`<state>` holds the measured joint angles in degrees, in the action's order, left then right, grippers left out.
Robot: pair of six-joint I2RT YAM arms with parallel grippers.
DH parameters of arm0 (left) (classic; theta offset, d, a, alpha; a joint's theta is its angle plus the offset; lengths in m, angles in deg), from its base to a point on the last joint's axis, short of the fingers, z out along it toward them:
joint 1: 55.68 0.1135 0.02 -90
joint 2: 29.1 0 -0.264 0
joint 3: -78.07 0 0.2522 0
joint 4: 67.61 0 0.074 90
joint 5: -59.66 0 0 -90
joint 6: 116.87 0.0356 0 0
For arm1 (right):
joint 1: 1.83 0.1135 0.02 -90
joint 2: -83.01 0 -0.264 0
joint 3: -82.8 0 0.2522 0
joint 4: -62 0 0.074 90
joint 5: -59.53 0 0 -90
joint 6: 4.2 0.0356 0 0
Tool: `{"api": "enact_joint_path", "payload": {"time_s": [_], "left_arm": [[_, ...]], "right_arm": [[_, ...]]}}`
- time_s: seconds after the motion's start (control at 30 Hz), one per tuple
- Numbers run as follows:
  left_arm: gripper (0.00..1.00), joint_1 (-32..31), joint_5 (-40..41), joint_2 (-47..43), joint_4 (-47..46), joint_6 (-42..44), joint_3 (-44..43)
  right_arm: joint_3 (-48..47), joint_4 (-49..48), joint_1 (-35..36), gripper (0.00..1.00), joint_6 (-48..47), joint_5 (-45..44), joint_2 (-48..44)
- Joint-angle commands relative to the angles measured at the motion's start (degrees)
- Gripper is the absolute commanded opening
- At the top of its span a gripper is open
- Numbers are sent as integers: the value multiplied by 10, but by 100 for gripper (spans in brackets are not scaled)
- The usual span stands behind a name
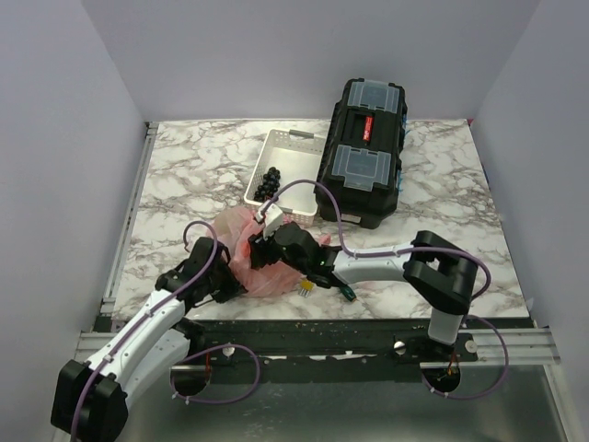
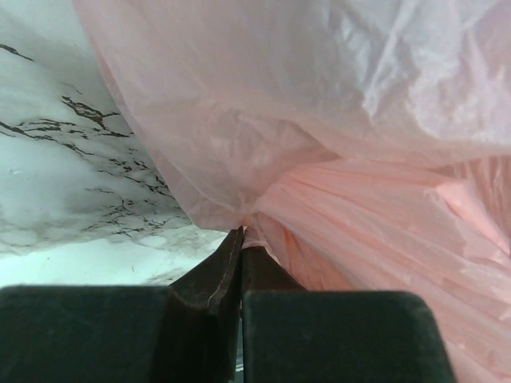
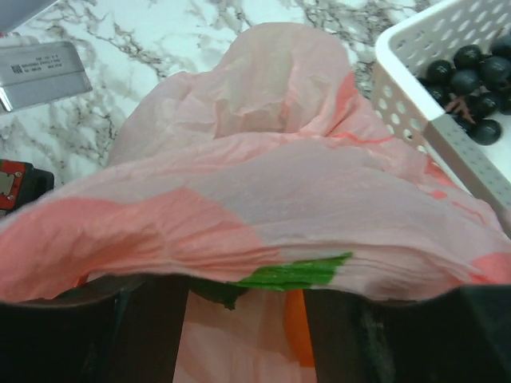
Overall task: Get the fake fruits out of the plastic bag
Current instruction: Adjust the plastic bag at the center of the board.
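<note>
Plastic bag (image 1: 247, 256) lies at 6 o'clock on the table (image 1: 184, 175), between the arms. Left gripper (image 2: 239, 243) pinches its film, jaws closed. Right gripper (image 1: 274, 245) is draped over, its jaws half open; whether they are moving cannot be told. Fake fruits (image 3: 295, 275) in the bag show only as green and orange smears.

Top camera looks down on the table (image 1: 184, 175) from behind; both wrist cameras sit close against the bag (image 2: 359, 120).
</note>
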<state>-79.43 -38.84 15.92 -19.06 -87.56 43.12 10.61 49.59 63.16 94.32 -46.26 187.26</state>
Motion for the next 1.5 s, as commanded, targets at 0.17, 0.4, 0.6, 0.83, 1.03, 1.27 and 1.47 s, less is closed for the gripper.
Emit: {"api": "enact_joint_path", "payload": {"time_s": [0.17,0.4,0.6,0.83,1.03,1.27,1.47], "left_arm": [[0,-2,47,-107,43,-32,-18],[0,-3,63,-157,56,-46,-8],[0,-3,56,-134,66,-44,-6],[0,-3,158,-200,147,-77,-15],[0,-3,191,-250,171,-96,-21],[0,-3,170,-284,166,-84,-10],[15,-3,88,-306,103,-18,-14]], "right_arm": [[-26,-42,-1,44,61,87,66],[-36,-18,-1,55,61,120,87],[4,-39,-1,71,81,112,57],[18,-44,-1,73,83,88,58],[27,-79,-1,77,86,125,62],[86,-161,-21,90,131,152,4],[89,-165,-40,85,154,201,-7]]}}
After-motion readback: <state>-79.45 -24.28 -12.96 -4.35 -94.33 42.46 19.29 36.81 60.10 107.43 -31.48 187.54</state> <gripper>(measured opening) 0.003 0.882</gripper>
